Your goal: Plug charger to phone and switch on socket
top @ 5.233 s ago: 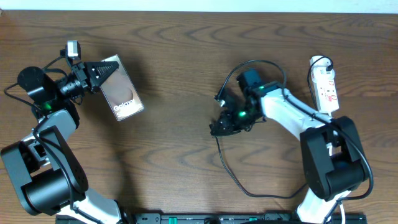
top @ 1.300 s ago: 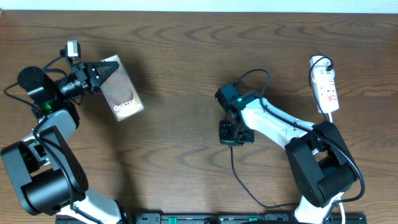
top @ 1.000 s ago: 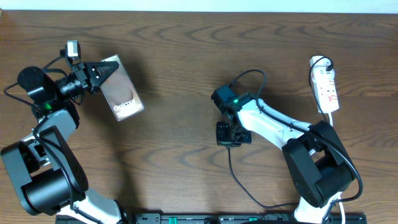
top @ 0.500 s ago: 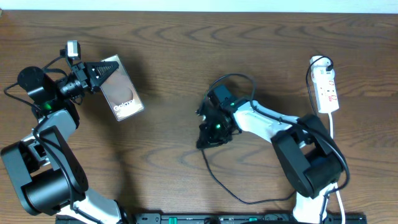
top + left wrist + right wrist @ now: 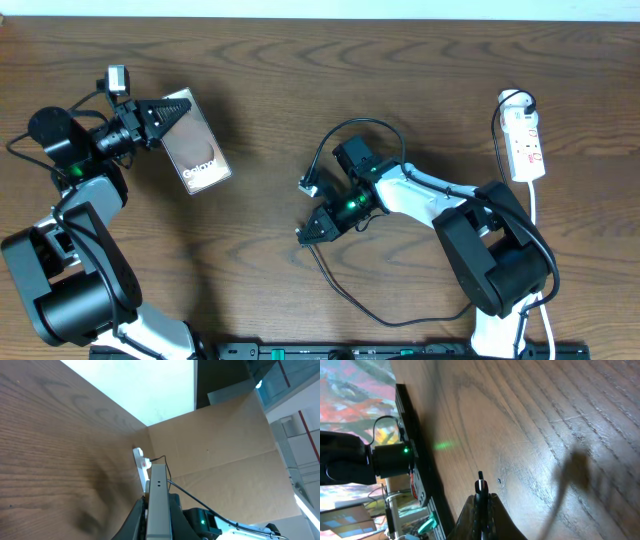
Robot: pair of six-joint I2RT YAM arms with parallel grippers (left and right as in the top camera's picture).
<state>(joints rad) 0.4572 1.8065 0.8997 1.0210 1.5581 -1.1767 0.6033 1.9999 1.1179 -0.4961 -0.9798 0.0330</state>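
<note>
Wooden table: phone lengthwise diagonal, charger tip toward upper left

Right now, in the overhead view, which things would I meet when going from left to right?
The phone → the right end effector, shut on the charger → the socket.

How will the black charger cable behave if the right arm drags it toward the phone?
Probably floppy: the charger trails in loose curves across the table behind the right pincer. Likely light, since it's thin. Its plug tip looks stiff, jutting straight out of the grip.
</note>
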